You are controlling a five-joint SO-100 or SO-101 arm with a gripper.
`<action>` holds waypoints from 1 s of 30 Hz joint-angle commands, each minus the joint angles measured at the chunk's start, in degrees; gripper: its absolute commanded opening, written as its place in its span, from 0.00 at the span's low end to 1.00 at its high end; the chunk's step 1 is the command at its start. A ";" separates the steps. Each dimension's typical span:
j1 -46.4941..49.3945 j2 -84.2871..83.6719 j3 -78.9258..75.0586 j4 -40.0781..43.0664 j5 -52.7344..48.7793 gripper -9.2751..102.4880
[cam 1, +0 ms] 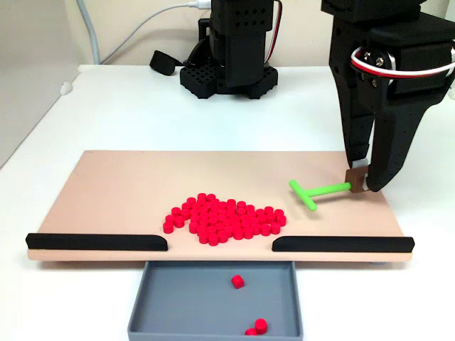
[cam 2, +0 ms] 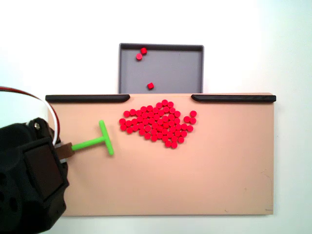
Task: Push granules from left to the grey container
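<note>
A heap of red granules (cam 1: 224, 218) (cam 2: 158, 123) lies on the beige board (cam 1: 121, 192) (cam 2: 219, 165), just behind the gap between two black strips. The grey container (cam 1: 188, 298) (cam 2: 180, 70) sits below that gap and holds three loose granules (cam 1: 237, 281). My black gripper (cam 1: 362, 183) (cam 2: 62, 149) stands at the board's right end in a fixed view, shut on the brown end of the green T-shaped pusher stick (cam 1: 320, 190) (cam 2: 92, 143). The stick's crossbar (cam 1: 303, 194) rests a short way from the heap without touching it.
Black strips (cam 1: 96, 242) (cam 1: 343, 244) edge the board's front on both sides of the gap. The arm's black base (cam 1: 231, 67) and a white cable (cam 1: 142, 28) stand behind the board on the white table.
</note>
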 commanded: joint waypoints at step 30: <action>2.37 -3.87 -6.15 0.26 0.70 0.08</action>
